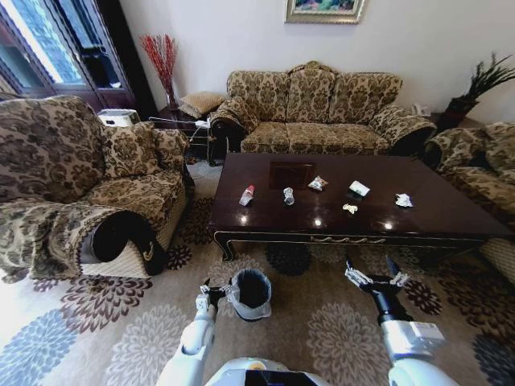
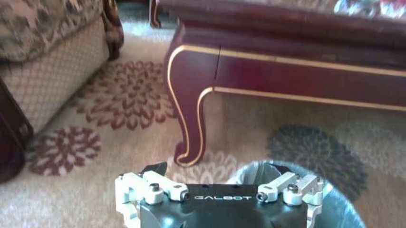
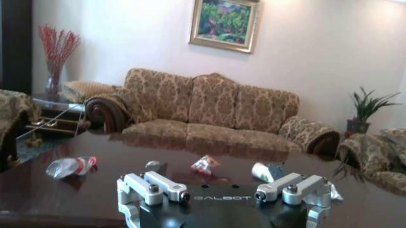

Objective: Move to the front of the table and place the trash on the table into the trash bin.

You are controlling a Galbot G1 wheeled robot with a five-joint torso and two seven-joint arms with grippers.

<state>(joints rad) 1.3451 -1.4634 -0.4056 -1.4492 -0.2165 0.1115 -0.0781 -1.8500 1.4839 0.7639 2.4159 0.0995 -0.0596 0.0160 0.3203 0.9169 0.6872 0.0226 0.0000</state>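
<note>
The dark glossy table [image 1: 451, 213] stands ahead of me with the trash spread across it: a red-capped bottle [image 1: 247, 195], a crushed can [image 1: 288, 196], a shiny wrapper [image 1: 318, 183], a white cup [image 1: 359, 189], a yellowish scrap [image 1: 350, 209] and a white tissue [image 1: 404, 200]. The black trash bin [image 1: 252, 293] with its pale bag stands on the carpet before the table. My left gripper [image 1: 216, 293] hangs open at the bin's rim [image 2: 330, 199]; one finger [image 2: 274, 169] is over the rim. My right gripper [image 1: 372, 270] is open, low before the table's front edge, facing the bottle [image 3: 70, 166], wrapper [image 3: 204, 164] and cup [image 3: 261, 171].
A patterned armchair [image 1: 72, 185] stands to the left, a matching sofa [image 1: 314, 104] behind the table and another armchair [image 1: 483, 161] at the right. The table's curved leg [image 2: 187, 123] is close ahead of the left gripper. Flowered carpet [image 1: 322, 330] covers the floor.
</note>
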